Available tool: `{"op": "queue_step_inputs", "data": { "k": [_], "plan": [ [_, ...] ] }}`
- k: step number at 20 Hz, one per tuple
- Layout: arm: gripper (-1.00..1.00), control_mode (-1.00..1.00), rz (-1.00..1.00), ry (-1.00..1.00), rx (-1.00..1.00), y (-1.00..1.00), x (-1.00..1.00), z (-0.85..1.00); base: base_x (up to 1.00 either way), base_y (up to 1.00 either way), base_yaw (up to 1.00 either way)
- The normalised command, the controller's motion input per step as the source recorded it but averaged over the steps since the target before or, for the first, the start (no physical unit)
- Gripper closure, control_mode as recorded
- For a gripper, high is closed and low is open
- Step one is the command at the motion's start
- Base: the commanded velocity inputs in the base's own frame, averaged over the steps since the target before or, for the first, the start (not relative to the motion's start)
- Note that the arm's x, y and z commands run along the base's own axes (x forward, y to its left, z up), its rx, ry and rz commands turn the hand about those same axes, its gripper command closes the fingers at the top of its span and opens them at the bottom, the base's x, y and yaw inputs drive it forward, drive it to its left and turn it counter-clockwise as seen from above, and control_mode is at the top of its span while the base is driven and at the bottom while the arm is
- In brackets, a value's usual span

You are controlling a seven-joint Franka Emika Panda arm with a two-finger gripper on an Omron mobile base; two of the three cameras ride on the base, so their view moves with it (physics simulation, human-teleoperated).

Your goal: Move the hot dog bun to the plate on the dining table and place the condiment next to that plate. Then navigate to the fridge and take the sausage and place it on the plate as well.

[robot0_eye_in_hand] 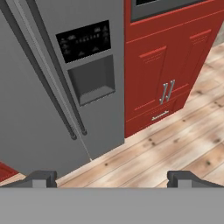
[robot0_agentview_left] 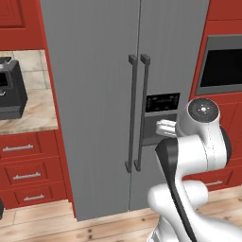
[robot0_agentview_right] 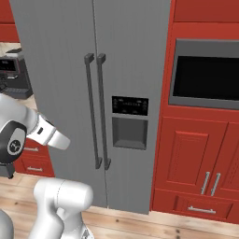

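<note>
The fridge [robot0_agentview_left: 94,94] [robot0_agentview_right: 60,46] [robot0_eye_in_hand: 26,109] stands straight ahead, tall and grey, with both doors shut. Its two long bar handles [robot0_agentview_left: 137,113] [robot0_agentview_right: 95,112] meet at the middle seam, and the dark dispenser panel [robot0_agentview_left: 160,106] [robot0_agentview_right: 130,119] [robot0_eye_in_hand: 87,61] sits on the right door. My gripper [robot0_eye_in_hand: 113,178] is open with nothing between its fingertips [robot0_eye_in_hand: 41,177]. It hangs a little way in front of the right door, at about dispenser height. The hot dog bun, plate, dining table, condiment and sausage are out of view.
Red cabinets with a dark built-in oven [robot0_agentview_left: 222,66] [robot0_agentview_right: 205,77] flank the fridge on the right. On the left, a black coffee machine [robot0_agentview_left: 12,90] [robot0_agentview_right: 11,74] stands on a marble worktop [robot0_agentview_left: 38,113] over red drawers [robot0_agentview_left: 28,175]. Wooden floor [robot0_eye_in_hand: 175,140] lies below.
</note>
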Motion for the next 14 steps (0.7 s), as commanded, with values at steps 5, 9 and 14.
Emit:
{"op": "queue_step_inputs", "data": {
  "k": [5,9,14],
  "plan": [
    [-1.0,-1.0,0.0,0.03,0.04,-0.04,0.18,-0.04,0.03,0.0,0.0],
    [-1.0,-1.0,0.01,0.01,0.04,-0.1,0.25,-0.03,0.0,0.0,0.0],
    [-1.0,-1.0,0.12,0.0,0.05,-0.16,0.52,-0.02,0.0,0.0,0.0]
  ]
}}
